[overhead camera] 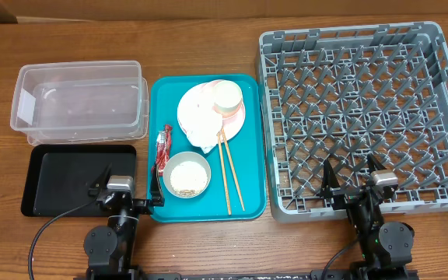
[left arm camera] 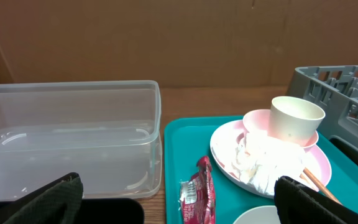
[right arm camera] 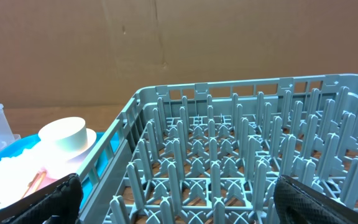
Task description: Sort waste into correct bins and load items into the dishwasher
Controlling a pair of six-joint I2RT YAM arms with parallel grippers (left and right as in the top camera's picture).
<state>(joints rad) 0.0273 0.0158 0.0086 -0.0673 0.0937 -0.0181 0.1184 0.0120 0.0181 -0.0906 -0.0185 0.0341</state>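
Both jaws spread apart: left between black tray and teal tray, right at near rim of dish rack.

serving tray teal; dish rack grey; plates pink; cup white; wrapper red-white; bin tray black

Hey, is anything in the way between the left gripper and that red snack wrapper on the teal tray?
Nothing visible blocks it. The snack wrapper lies at the left edge of the teal tray, just ahead of the left gripper, whose jaws are open; only the tray's low rim lies between.
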